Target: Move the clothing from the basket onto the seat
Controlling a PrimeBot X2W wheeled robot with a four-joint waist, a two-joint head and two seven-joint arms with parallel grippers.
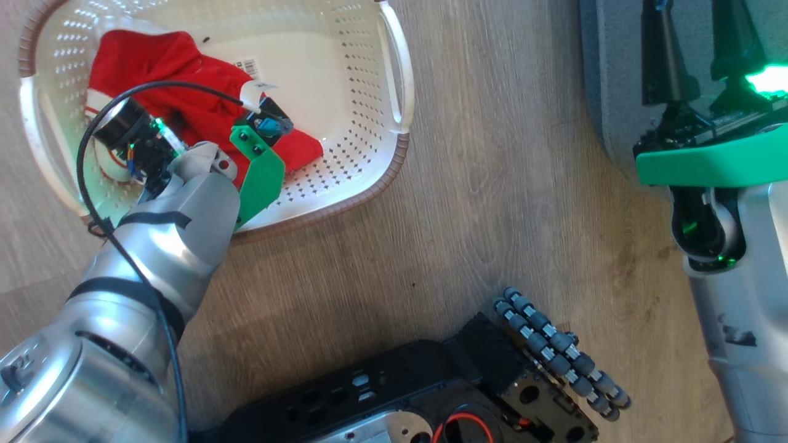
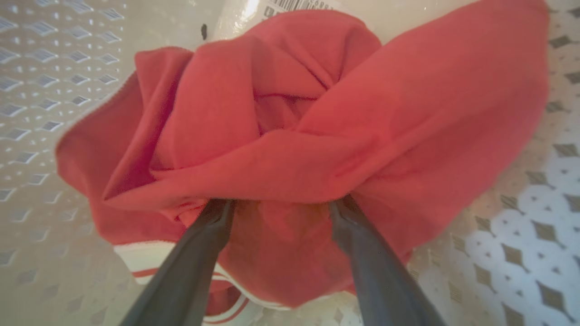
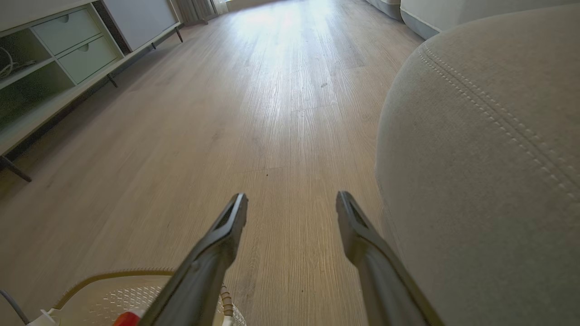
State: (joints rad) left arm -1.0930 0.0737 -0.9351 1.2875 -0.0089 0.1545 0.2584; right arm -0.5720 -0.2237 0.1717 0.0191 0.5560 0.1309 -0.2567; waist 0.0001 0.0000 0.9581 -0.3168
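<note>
Your left gripper [image 2: 281,203] sits in the basket [image 1: 369,154] with jaws spread, tips tucked under a fold of the clothing [image 2: 317,136]. Push deeper and close on a thick bunch so nothing trails. The right gripper [image 3: 292,199] hangs spread and empty beside the seat [image 3: 476,181]. The barcode label [image 1: 249,64] is unreadable.

Red clothing [image 2: 317,136] (white-red striped trim); cream basket [image 1: 363,123], brown rim; grey seat [image 3: 476,181].

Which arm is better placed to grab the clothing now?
Left. The left end effector is open inside the basket, fingers straddling a fold of the clothing. The right end effector, open, points at floor beside the seat.
</note>
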